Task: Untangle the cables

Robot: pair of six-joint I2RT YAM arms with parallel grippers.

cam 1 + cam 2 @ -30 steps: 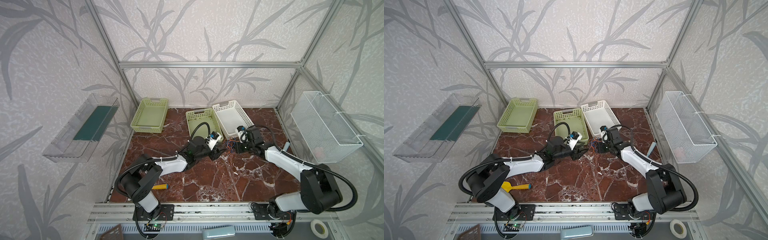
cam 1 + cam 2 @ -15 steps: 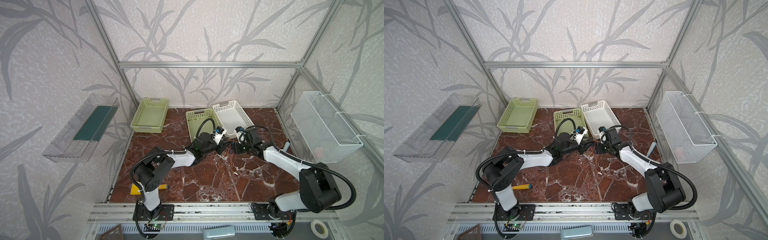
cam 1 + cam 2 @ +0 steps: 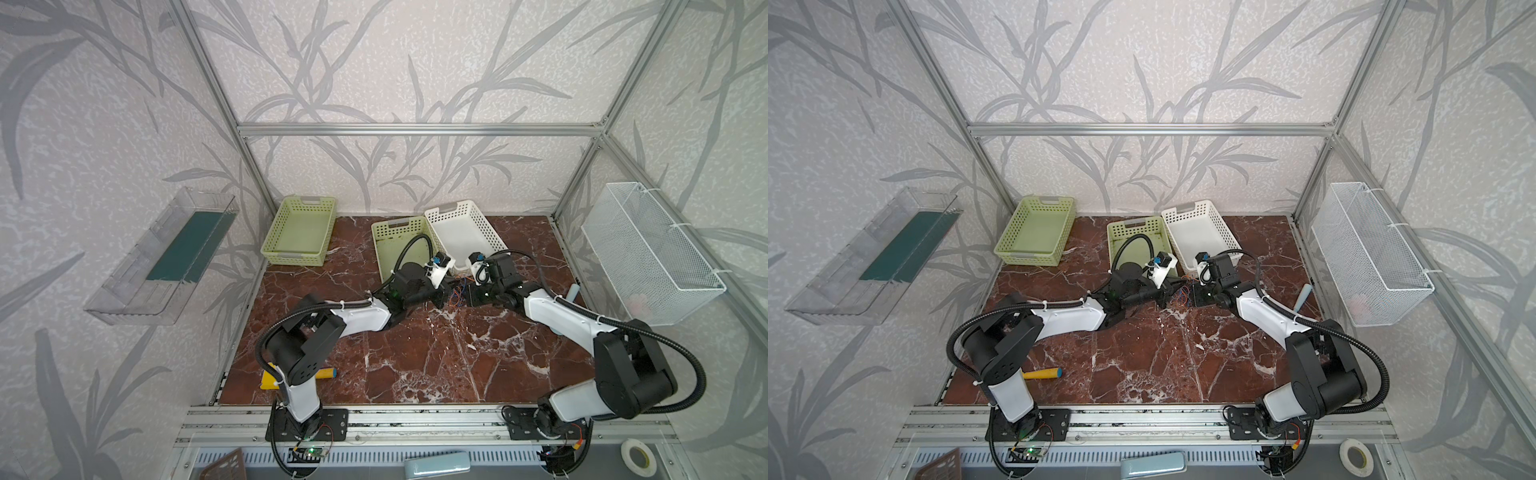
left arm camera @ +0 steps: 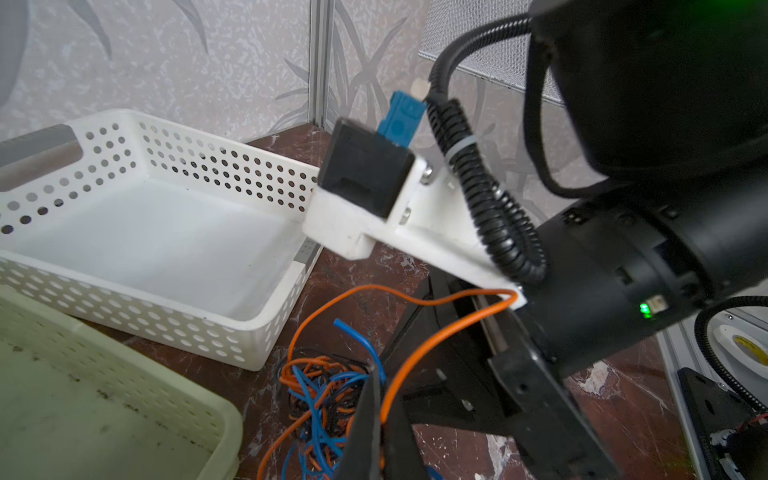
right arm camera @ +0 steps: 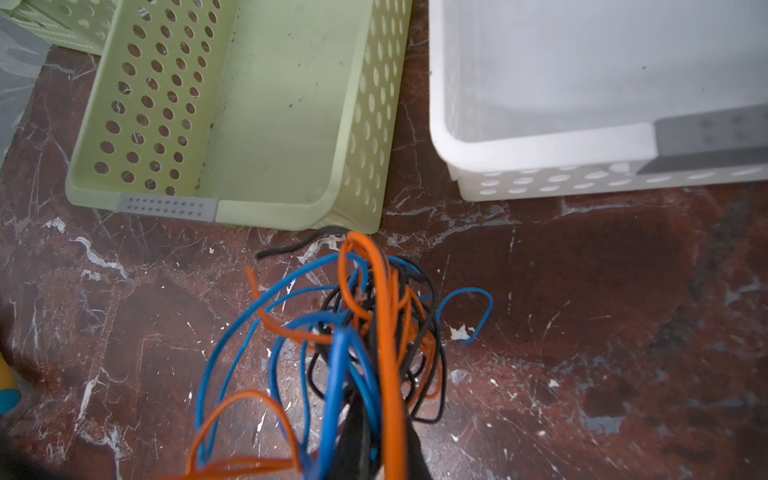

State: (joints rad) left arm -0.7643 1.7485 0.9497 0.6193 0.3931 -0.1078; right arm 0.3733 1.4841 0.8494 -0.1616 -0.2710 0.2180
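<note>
cables (image 3: 457, 291): on bench (image 3: 415, 357), back-centre, just before mid basket (image 3: 398, 225) & right basket (image 3: 490, 232)
right basket: just r of mid basket
left basket (image 3: 291, 255): back-l, well apart

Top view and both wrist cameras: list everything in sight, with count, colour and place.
cables: one tangled bundle, orange, blue and dark, on the table before the middle green and white baskets
green baskets: two, pale green, one back left, one back middle
white basket: one, white, back, beside the middle green one
mesh basket: one, white wire, right wall
clear tray: one, transparent, dark green sheet inside, left wall
yellow-handled tool: one, yellow, blue tip, front left
pale blue stick: one, right table edge
tape roll: one, white, off the table, front right
table: one, red-brown marble
left gripper: one, black, shut on the cables
right gripper: one, black, shut on the cables
</note>
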